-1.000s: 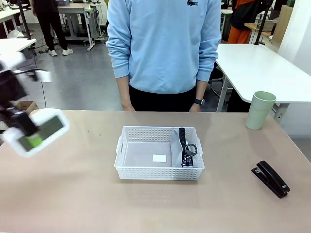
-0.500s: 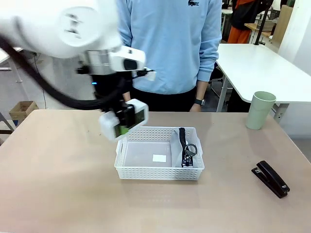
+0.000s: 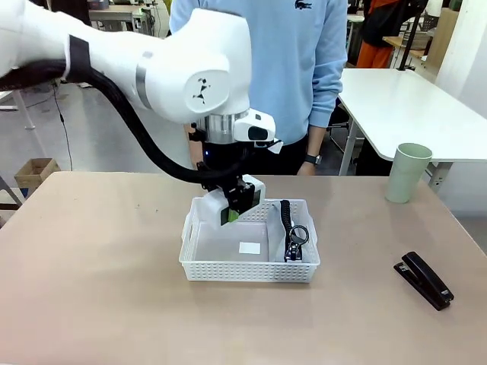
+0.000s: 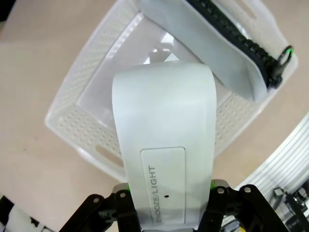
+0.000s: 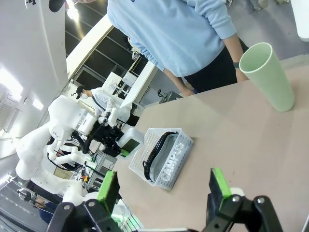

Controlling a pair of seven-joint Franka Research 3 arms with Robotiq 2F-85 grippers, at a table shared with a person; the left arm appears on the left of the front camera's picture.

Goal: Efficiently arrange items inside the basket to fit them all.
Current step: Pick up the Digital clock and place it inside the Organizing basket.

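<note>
My left gripper [image 3: 236, 205] is shut on the small white rectangular box [image 3: 216, 204] and holds it over the back left part of the white basket [image 3: 251, 270]. In the left wrist view the box [image 4: 164, 121], marked "SNOOZE/LIGHT", sits between the jaws of the left gripper [image 4: 169, 193], above the basket [image 4: 82, 92]. The grey pouch [image 3: 280, 228] with its black strap stands along the basket's right side. The black stapler [image 3: 423, 280] lies at the right front. The pale green cup [image 3: 407, 172] stands at the far right. My right gripper [image 5: 163, 193] is open, with nothing between its fingers.
A person in a light blue sweatshirt [image 3: 266, 68] stands at the far side of the table, hands down. A small white label [image 3: 249, 247] lies on the basket floor. In the right wrist view the cup [image 5: 267, 76] and the basket [image 5: 166, 159] stand on bare tabletop.
My left arm has swung in from the far left to above the basket, carrying the white box with it. The pouch, stapler and cup have not moved.
</note>
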